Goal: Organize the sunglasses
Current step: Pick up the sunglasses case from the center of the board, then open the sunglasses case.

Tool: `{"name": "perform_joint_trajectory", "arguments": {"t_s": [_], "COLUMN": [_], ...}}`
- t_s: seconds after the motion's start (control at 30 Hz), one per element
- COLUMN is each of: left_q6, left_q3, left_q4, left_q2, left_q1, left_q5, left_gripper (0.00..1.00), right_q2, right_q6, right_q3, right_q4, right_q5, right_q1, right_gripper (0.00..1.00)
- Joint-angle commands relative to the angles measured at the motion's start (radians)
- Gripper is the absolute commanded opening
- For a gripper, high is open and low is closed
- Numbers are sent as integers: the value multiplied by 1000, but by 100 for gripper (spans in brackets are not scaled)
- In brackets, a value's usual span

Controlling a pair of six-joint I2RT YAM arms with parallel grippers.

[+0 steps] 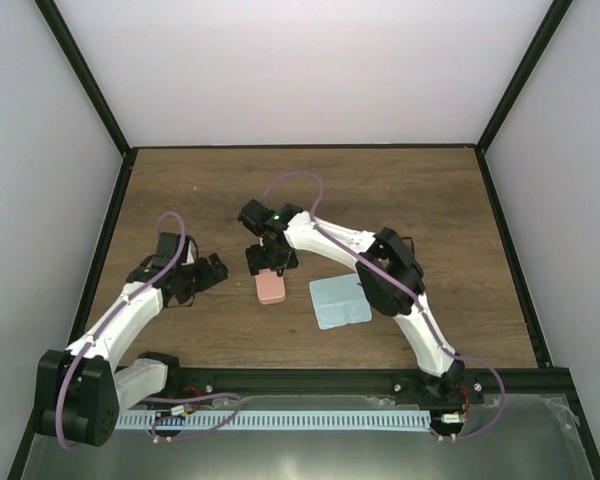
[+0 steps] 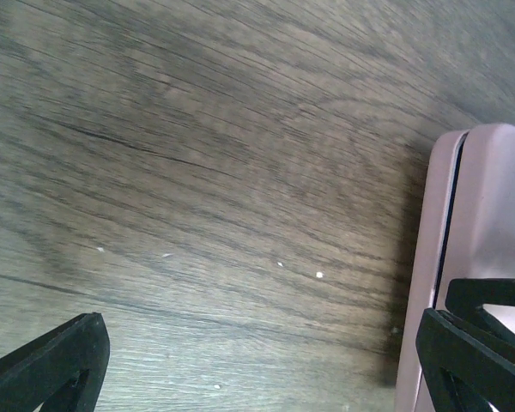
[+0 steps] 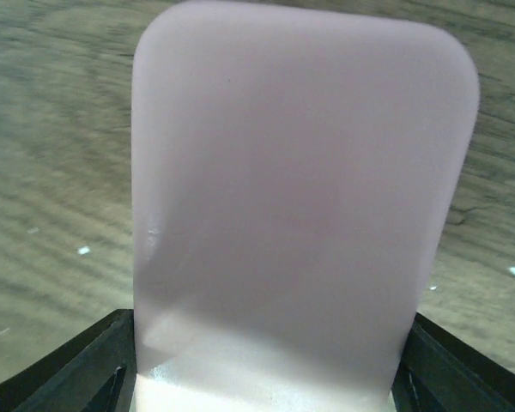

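Although all three views were checked, the sunglasses cannot be made out in any of them. Their position, heading and long axis therefore cannot be stated. Whether they sit inside the pink case [image 1: 271, 290] cannot be told either: the left wrist view shows only a thin dark seam along its side, and the lid looks down.

Case: lies flat on the wooden table [image 1: 430, 200], long axis running near to far. Its far end is hidden from above under the right gripper [image 1: 270, 258]. The right wrist view cuts off the end nearest the camera.

Right gripper: jaws partly spread, one black finger [image 3: 77, 369] on each long side of the case, right against its edges. Whether they press on it cannot be told.

Left gripper [image 1: 208, 272]: jaws spread fully, nothing between them but bare wood. It sits low, just left of the case. In its own view one finger [image 2: 476, 352] overlaps the case edge; contact is unclear.

Light blue cloth [image 1: 340, 300]: flat, near the case's right side, not touching it.
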Motion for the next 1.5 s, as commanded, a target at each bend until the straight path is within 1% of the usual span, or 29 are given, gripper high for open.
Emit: {"name": "perform_joint_trajectory", "arguments": {"t_s": [0.0, 0.1, 0.17, 0.23, 0.4, 0.5, 0.67, 0.83, 1.13, 1.33, 1.47], "left_q6": [26, 6, -38, -80, -119, -135, -120, -125, -150, -153, -147], "left_q3": [-24, -30, -55, -77, -76, -70, -55, -70, -94, -111, -123], "left_q4": [94, 182, 292, 386, 480, 528, 531, 529, 535, 531, 510], "left_q2": [-29, -55, -82, -99, -94, -80, -51, -48, -76, -51, -31], "left_q1": [5, 0, -5, -12, -21, -30, -51, -67, -80, -97, -106], "left_q5": [138, 284, 401, 471, 541, 588, 597, 561, 528, 504, 452], "left_gripper": [100, 100, 100, 99, 100, 99, 99, 99, 99, 100, 100], "right_q2": [-153, -277, -343, -387, -445, -450, -469, -484, -489, -491, -515], "right_q6": [-19, -15, -26, -56, -81, -75, -40, -14, -7, -8, 8], "right_q3": [-49, -195, -291, -345, -418, -422, -449, -459, -471, -481, -501], "right_q4": [92, 226, 323, 372, 465, 485, 557, 599, 619, 631, 669], "right_q5": [-141, -304, -410, -454, -632, -699, -788, -842, -883, -909, -939], "right_q1": [-28, -95, -141, -168, -207, -214, -233, -257, -283, -284, -286], "right_gripper": [71, 72, 72, 71, 72, 72, 73, 73, 73, 73, 73]}}
